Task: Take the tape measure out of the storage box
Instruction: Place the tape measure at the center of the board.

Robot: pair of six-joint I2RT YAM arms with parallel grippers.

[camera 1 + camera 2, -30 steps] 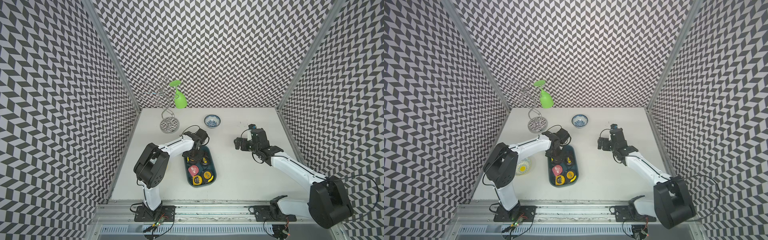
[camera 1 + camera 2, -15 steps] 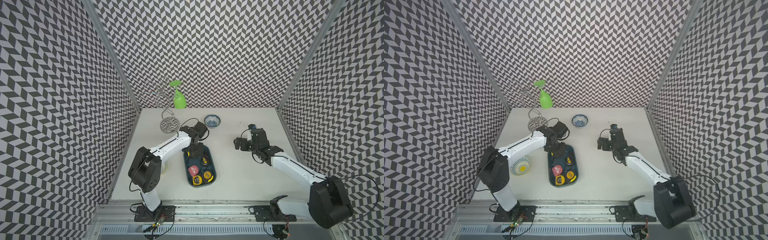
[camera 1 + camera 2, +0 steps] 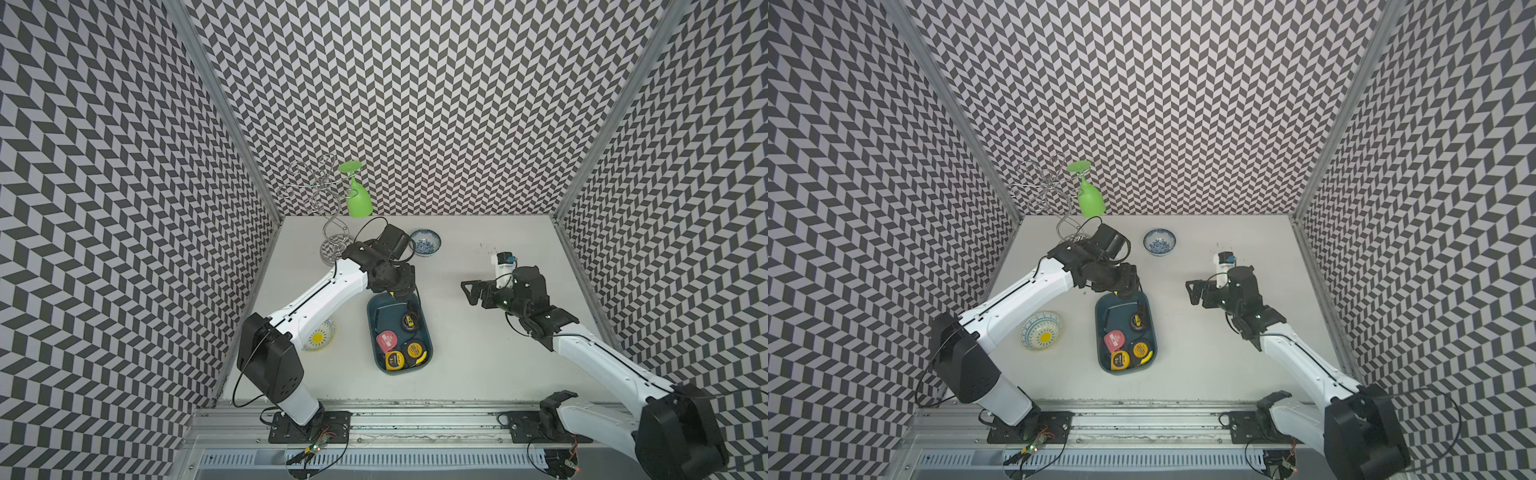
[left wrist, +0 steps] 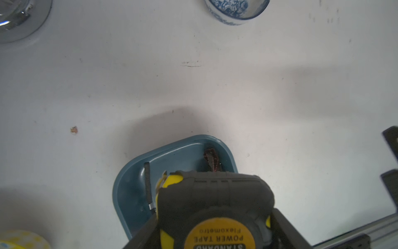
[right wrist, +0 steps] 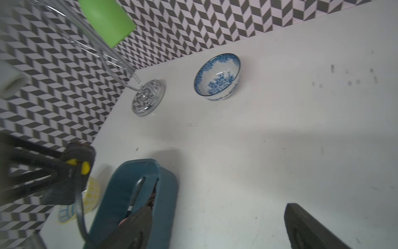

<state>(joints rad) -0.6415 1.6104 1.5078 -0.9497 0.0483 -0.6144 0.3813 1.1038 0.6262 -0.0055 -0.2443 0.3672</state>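
In both top views the left claw (image 3: 400,292) hangs over the far end of the storage box (image 3: 429,345), jaws part-way apart and clamped on the sides of a black-and-yellow tape measure (image 3: 392,294). Four more measures lie in the box's near half. The right claw (image 3: 471,291) stands wide open and empty, well to the right of the box.

The left wrist view shows the held tape measure (image 4: 215,207) lifted, with the box's far corner (image 4: 129,194) below it. A black strap (image 4: 147,187) lies in the box just under it; I cannot tell whose it is.

In the right wrist view the measure (image 5: 73,170) is raised beside the box's far left corner (image 5: 165,189).

Risks, as I judge them: the case is bulky and smooth, so a quick swing could slip it loose. Releasing here would drop it back in. A trailing strap could snag the rim.

A second ago the left claw was lower, over the box's middle. It has since risen toward the far end. The right arm has moved a little.
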